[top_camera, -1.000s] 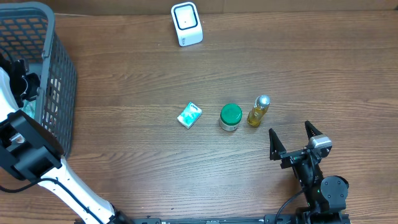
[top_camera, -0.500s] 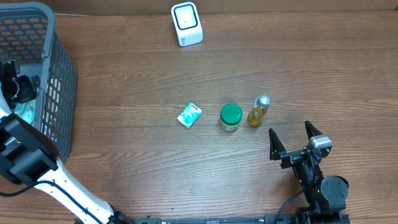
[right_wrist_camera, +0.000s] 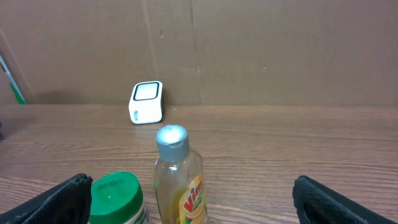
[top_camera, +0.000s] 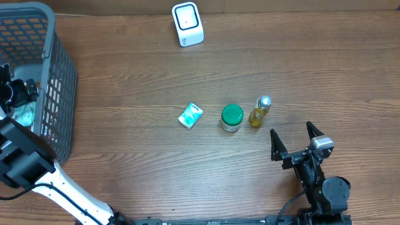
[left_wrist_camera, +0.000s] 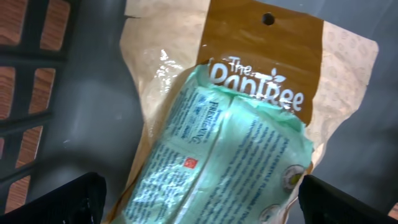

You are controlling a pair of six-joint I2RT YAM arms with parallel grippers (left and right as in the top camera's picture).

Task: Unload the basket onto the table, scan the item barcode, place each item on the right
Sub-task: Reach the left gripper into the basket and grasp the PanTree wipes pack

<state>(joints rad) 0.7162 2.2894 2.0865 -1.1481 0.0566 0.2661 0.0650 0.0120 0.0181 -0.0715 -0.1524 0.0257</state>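
Left gripper point(left_wrist_camera: 205, 202) spread wide over a green pack point(left_wrist_camera: 230, 162) in the basket point(top_camera: 59, 81), far left.
It lies on a brown pouch point(left_wrist_camera: 261, 56); looks light, squashy, slick, so pinch across its narrow width. Right gripper point(top_camera: 290, 128), near right, gapes empty too.

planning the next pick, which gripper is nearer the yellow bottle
Right. The right gripper sits close by the yellow bottle, not touching it; the left gripper is far off, down in the grey basket.
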